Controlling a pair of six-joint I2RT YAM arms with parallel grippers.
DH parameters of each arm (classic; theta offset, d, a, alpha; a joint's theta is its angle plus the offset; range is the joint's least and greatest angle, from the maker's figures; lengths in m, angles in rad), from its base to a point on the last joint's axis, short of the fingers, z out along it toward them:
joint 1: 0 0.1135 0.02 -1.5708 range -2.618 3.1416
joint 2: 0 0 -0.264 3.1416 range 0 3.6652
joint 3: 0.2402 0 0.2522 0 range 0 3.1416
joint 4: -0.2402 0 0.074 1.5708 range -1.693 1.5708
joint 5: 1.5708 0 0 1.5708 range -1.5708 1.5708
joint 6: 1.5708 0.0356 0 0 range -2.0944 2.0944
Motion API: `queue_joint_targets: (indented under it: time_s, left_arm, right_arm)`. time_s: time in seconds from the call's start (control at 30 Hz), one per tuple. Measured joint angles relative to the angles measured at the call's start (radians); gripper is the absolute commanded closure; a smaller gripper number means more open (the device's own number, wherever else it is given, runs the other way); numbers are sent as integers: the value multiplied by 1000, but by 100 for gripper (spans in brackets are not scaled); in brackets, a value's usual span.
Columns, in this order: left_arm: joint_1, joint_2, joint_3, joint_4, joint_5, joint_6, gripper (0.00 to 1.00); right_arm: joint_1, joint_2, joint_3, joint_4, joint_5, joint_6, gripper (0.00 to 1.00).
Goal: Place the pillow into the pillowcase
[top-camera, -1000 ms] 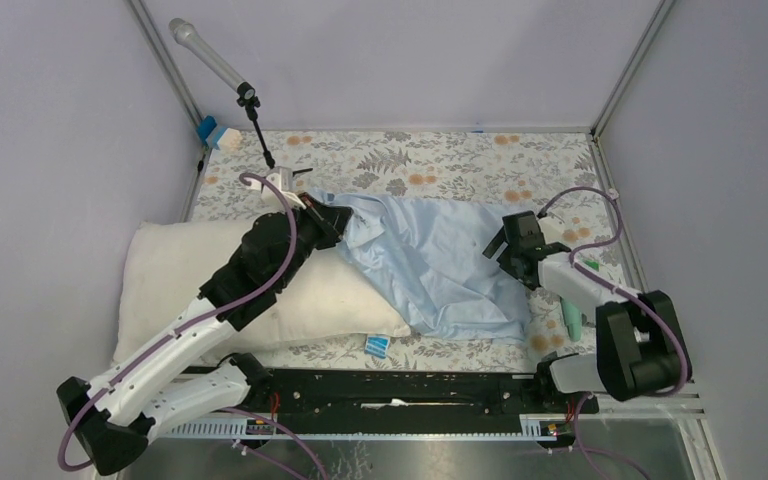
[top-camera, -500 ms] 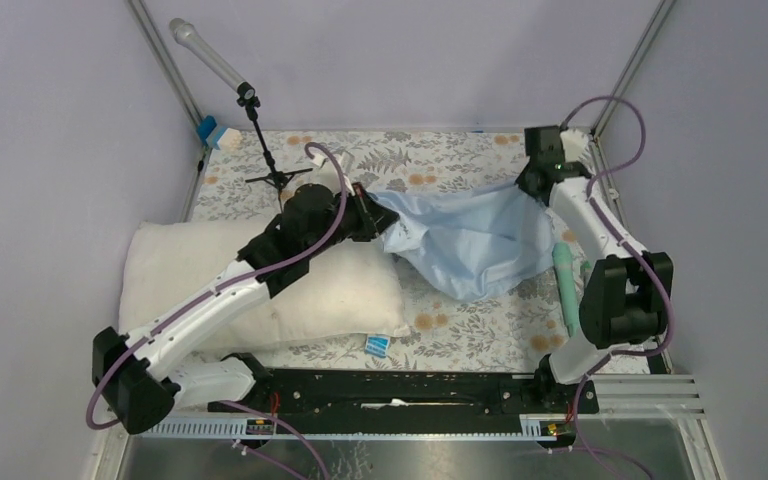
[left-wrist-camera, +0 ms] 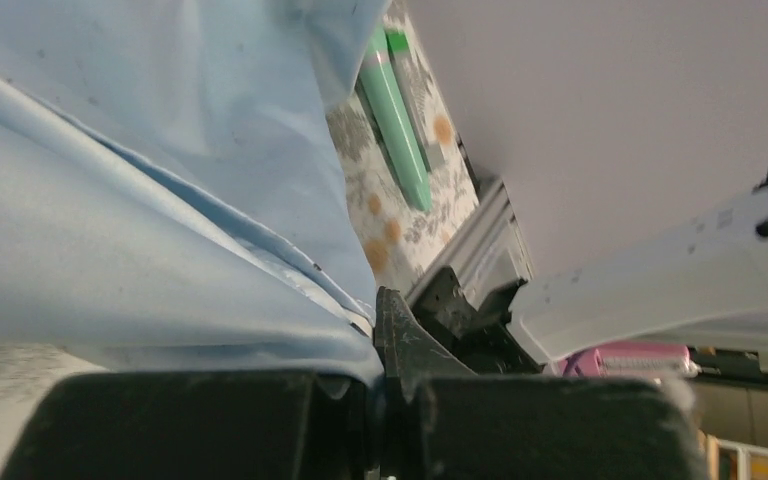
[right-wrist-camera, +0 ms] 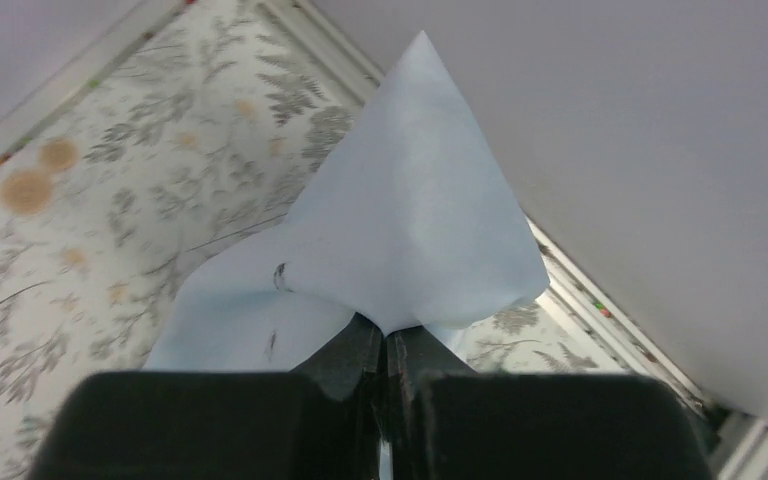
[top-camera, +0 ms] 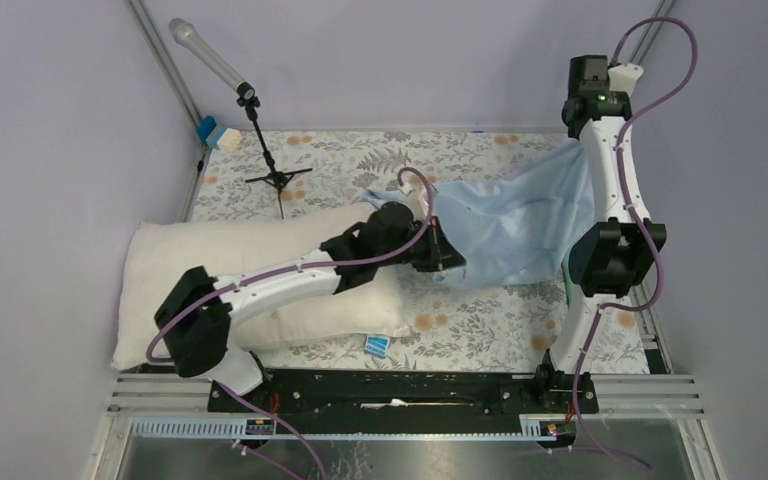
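Note:
The cream pillow (top-camera: 185, 255) lies flat at the left of the table, with my left arm reaching across it. The light-blue pillowcase (top-camera: 515, 225) hangs stretched in the air between both grippers. Just past the pillow's right end, my left gripper (top-camera: 447, 262) is shut on the lower left edge of the pillowcase (left-wrist-camera: 140, 200), the cloth pinched at my left gripper (left-wrist-camera: 385, 335). My right gripper (top-camera: 588, 135) is raised high at the back right. In its wrist view the right gripper (right-wrist-camera: 385, 340) is shut on a pointed corner of the pillowcase (right-wrist-camera: 410, 220).
A microphone on a small tripod (top-camera: 260, 140) stands at the back left beside a blue-and-white box (top-camera: 218, 135). A small blue packet (top-camera: 377, 346) lies near the front rail (top-camera: 390, 385). A green tube (left-wrist-camera: 395, 130) rests by the right wall.
My right gripper shut on the pillowcase and swung up to the back right, lifting the cloth off the table. My left gripper carried its edge rightward and nearer the front.

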Motion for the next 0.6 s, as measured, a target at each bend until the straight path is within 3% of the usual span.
queue_joint_targets:
  time_s: [0.17,0.23,0.4,0.53,0.6]
  left_arm:
    - [-71,103,0,40,26,-58,100]
    - [-82,114,0,40,37,-68,97]
    - [-82,105,-21,55,52,-66,35]
    - [-80,70,-40,-16,21,-21,8]
    - [-80,35,-36,-75,-18,22,1]
  right_arm:
    - [-74,161,294,-129,26,-25,88]
    - [-84,207,377,-161,32,-32,73]
    - [-78,233,417,-207,1,-43,33]
    - [-75,196,336,-195,-90,-40,15]
    - [-68,144,233,-174,-148,-43,10]
